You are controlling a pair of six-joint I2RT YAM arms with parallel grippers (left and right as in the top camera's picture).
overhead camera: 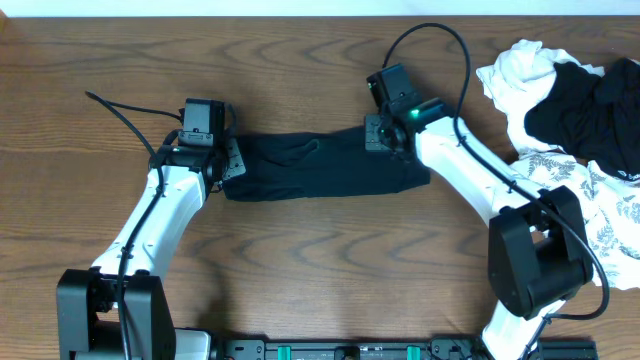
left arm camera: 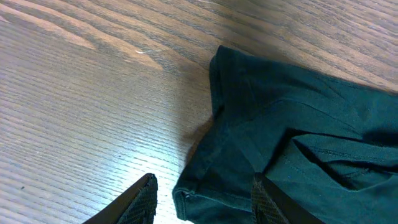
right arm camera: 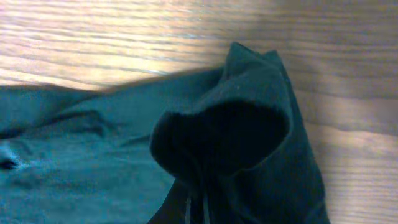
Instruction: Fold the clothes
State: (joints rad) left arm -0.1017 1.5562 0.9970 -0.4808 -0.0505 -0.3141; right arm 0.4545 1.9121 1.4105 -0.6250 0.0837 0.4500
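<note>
Black garment (overhead camera: 320, 165) lies mid-way along the table (overhead camera: 320, 270) as a long band, seemingly part folded. Right gripper (overhead camera: 385, 135) pinches its lifted right end; left gripper (overhead camera: 226, 160), half parted, straddles the left corner without gripping. The heap (overhead camera: 570, 110) of white, black and leaf-print clothes waits unfolded, cut off at the right edge; the band's layers are unreadable

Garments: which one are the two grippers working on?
The black garment flat mid-table, right gripper pinching its end, left gripper at the other; the other clothes lie heaped at the right edge.
</note>
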